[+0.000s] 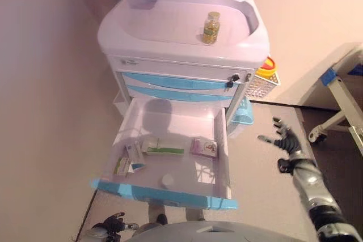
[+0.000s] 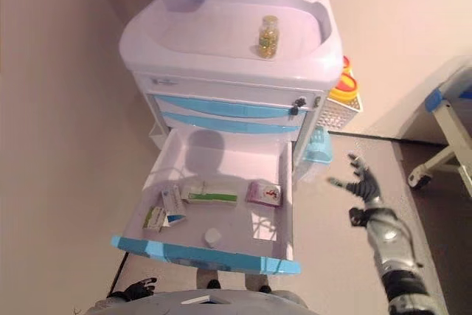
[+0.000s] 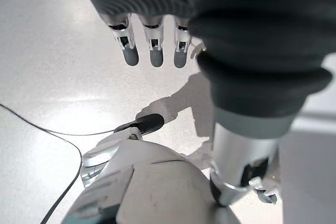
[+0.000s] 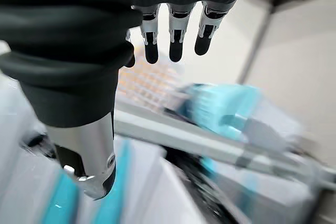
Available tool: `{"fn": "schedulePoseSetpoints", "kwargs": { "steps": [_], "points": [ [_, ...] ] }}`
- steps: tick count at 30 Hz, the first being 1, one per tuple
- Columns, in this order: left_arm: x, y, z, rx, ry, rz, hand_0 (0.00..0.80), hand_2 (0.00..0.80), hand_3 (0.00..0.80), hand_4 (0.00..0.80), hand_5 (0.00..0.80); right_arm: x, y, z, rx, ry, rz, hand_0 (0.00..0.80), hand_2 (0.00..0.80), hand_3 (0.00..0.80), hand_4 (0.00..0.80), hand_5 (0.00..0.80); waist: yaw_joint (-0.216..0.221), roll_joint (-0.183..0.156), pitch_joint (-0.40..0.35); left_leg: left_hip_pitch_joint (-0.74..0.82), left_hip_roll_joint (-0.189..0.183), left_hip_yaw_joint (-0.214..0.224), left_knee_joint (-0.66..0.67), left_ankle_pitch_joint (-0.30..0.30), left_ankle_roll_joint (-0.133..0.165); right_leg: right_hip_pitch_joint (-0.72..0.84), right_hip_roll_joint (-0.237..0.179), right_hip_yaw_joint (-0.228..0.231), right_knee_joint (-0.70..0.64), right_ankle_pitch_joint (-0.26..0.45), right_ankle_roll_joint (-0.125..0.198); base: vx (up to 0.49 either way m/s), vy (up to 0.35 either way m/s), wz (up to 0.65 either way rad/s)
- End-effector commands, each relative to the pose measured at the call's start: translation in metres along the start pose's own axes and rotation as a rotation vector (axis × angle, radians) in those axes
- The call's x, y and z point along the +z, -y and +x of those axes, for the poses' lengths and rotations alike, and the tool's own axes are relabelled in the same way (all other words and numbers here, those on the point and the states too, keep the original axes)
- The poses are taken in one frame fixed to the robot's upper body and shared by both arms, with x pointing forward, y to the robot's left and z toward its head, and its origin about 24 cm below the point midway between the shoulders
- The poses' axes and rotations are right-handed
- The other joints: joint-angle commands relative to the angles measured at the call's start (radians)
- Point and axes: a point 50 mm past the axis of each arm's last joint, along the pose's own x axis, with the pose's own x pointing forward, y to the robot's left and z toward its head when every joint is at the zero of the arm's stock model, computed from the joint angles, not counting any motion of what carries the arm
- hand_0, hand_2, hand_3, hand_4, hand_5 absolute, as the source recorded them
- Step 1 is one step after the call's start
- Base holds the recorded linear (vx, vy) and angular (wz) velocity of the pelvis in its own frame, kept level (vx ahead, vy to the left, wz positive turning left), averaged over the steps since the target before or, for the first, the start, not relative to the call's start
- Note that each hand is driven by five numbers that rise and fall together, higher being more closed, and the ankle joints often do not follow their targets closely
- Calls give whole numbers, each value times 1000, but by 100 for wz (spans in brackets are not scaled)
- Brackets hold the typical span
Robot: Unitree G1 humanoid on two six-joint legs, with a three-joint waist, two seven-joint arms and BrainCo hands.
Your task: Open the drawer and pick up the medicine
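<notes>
Currently the drawer (image 1: 170,157) of the medical cart (image 1: 181,32) stands pulled well out toward the robot, its blue front panel (image 1: 164,195) nearest. The opening step therefore appears done; the pick-up is not yet done.

The medicine lies on the drawer floor: a green-and-white carton (image 1: 163,147) near the middle, a pink packet (image 1: 204,148) to its right close to the drawer's right wall, two small boxes (image 1: 130,160) at the near left, and a small white round item (image 1: 167,181) just behind the front panel. A bottle of yellow capsules (image 1: 211,28) stands upright on the cart's recessed top, well apart from the drawer.

The right hand (image 1: 285,141) is raised to the right of the drawer, outside it, fingers spread and straight, holding nothing. The left hand (image 1: 113,223) hangs low at the near left, below the drawer front; its wrist view shows its fingers relaxed and extended over bare floor, empty.

Judgement: the cartons look light and fairly stiff but crushable, and lying flat they offer little height. A pinch across the long edges of the green-and-white carton seems the safest hold. The pink packet sits close to the wall, leaving scant finger room. Smooth faces may slide on the drawer floor.
</notes>
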Motion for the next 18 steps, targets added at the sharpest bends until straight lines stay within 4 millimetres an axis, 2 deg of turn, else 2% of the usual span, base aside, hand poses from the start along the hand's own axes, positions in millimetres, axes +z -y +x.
{"fn": "schedulePoseSetpoints", "kwargs": {
  "steps": [1, 2, 3, 4, 5, 8, 12, 17, 18],
  "points": [
    [25, 7, 4, 1, 109, 4, 0, 0, 0, 0, 0, -19, -26, -6, 20, -62, 158, 0, 0, 0, 0, 0, -10, -22, -12, -2, -7, -8, 69, -161, -25, -51, -65, 6, 22, 19, 91, -8, 14, -17],
    [26, 7, 4, 2, 116, 6, 0, 0, 0, 0, 0, -24, -29, -9, 25, -88, 177, 0, 0, 0, 0, 0, -11, -21, -11, -2, -7, -7, 70, -161, -25, -50, -65, 7, 22, 18, 90, 1, 15, -11],
    [28, 10, 4, 4, 132, 10, 0, 0, 0, 0, 0, -40, -35, -17, 28, -153, 222, 0, 0, 0, 0, 0, -13, -17, -9, -1, -8, -6, 71, -161, -24, -50, -63, 9, 24, 18, 88, 4, 8, -9],
    [28, 10, 4, 4, 132, 10, 0, 0, 0, 0, 0, -40, -35, -17, 28, -153, 222, 0, 0, 0, 0, 0, -13, -17, -9, -1, -8, -6, 71, -161, -24, -49, -63, 9, 24, 18, 88, 6, 28, -6],
    [36, 17, 5, 2, 185, 29, 0, 0, 0, 0, 0, -68, -58, -37, 113, -266, 151, 0, 0, 0, 0, 0, -18, -6, -5, 1, -8, -1, 72, -161, -21, -48, -61, 10, 27, 16, 83, 4, 32, -11],
    [48, 20, 4, 2, 259, 84, 0, 0, 0, 0, 0, -91, -69, -55, 187, -385, 34, 0, 0, 0, 0, 0, -23, 8, 2, -5, -10, 1, 80, -159, -18, -53, -60, 12, 32, 15, 79, 1, 51, -12],
    [74, 20, 0, 31, 387, 259, 0, 0, 0, 0, 0, -109, -66, -68, 235, -508, -123, 0, 0, 0, 0, 0, -34, 29, 11, -16, -9, 1, 84, -150, -17, -68, -54, 21, 47, 12, 71, -9, 55, -7],
    [108, 12, -7, 80, 513, 397, 0, 0, 0, 0, 0, -108, -57, -65, 257, -502, -214, 0, 0, 0, 0, 0, -45, 47, 21, -21, -13, -12, 85, -143, -16, -80, -51, 34, 64, 5, 70, 5, 38, -19],
    [122, 7, -12, 98, 551, 415, 0, 0, 0, 0, 0, -106, -53, -62, 254, -489, -228, 0, 0, 0, 0, 0, -47, 52, 23, -25, -15, -20, 85, -140, -15, -84, -50, 38, 69, 3, 70, 16, 21, -11]
  ]
}}
